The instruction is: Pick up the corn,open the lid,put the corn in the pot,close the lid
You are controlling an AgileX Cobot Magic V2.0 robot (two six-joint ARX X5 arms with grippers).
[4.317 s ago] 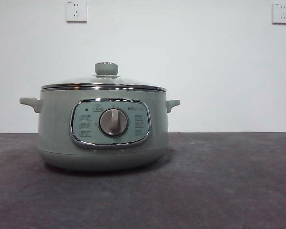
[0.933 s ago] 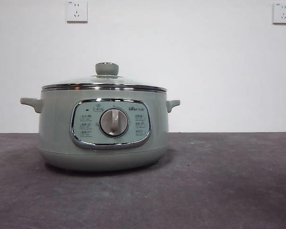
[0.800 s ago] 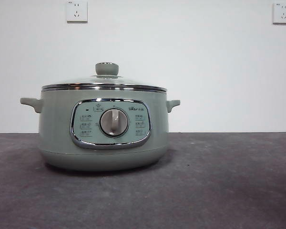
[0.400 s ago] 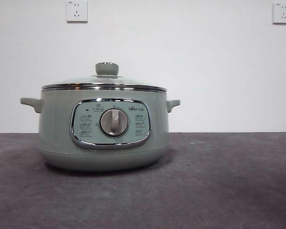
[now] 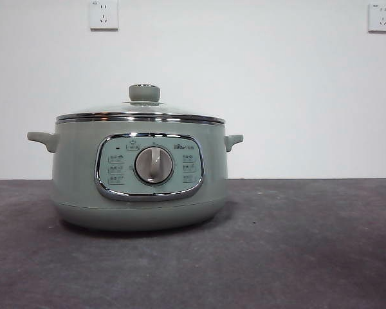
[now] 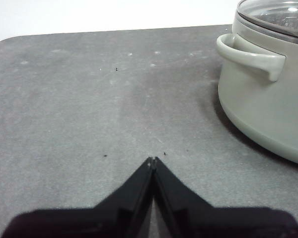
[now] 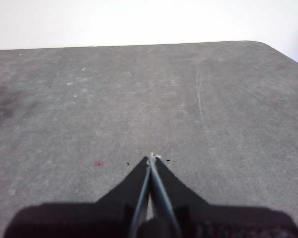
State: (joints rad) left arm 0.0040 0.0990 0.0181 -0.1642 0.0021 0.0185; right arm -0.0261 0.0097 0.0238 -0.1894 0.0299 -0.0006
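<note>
I see the pot (image 5: 139, 180) standing on the grey surface (image 5: 309, 244), with its control panel toward the front camera. The lid (image 5: 140, 111) sits flat on its rim, so I cannot tell what is inside. In my left wrist camera, the left end effector (image 6: 153, 159) is fully closed and empty, with the pot at about 2 o'clock. The right end effector (image 7: 151, 156) is also closed and empty, over bare surface. I see no corn in any view.

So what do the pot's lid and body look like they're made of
The lid looks like clear glass with a shiny chrome-like rim: it is see-through and reflective. The pot body is matte sage green, perhaps painted metal or plastic; I can't tell which.
</note>
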